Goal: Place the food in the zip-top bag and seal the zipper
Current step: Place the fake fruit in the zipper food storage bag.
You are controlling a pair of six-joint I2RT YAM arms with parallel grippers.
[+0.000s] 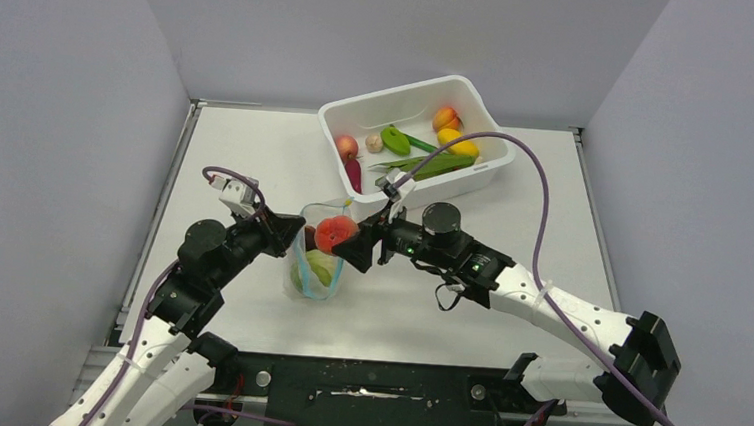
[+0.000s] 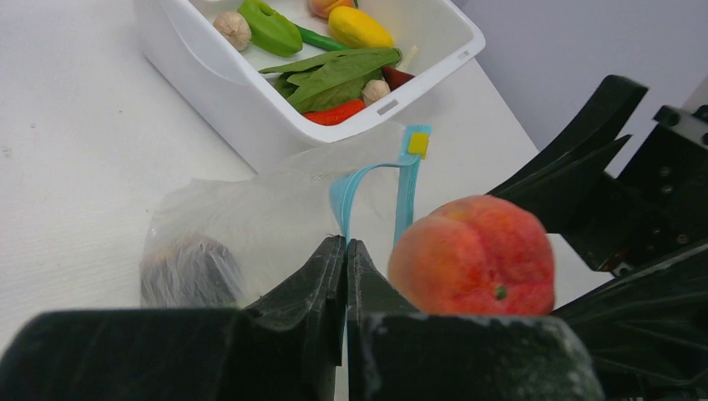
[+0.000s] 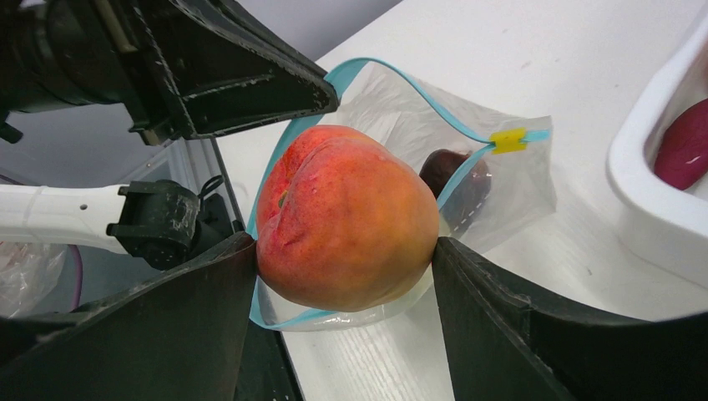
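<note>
The clear zip-top bag (image 1: 314,269) stands at mid-table with its mouth open. My left gripper (image 2: 345,244) is shut on the bag's rim, and the blue zipper (image 2: 407,192) rises from between its fingertips. My right gripper (image 3: 344,246) is shut on an orange-pink peach (image 3: 346,217) and holds it over the bag's mouth, just right of the left gripper (image 1: 291,232). Inside the bag lie a dark fruit (image 3: 455,180) and a green ball (image 1: 317,269). A yellow slider (image 3: 508,139) sits at the far end of the zipper (image 3: 417,88).
A white tub (image 1: 455,183) stands behind the bag at the back right. It holds more food: a peach (image 1: 447,118), a yellow fruit (image 1: 455,141), a green piece (image 1: 394,139), a garlic bulb and leafy greens (image 1: 427,163). Grey walls enclose the table.
</note>
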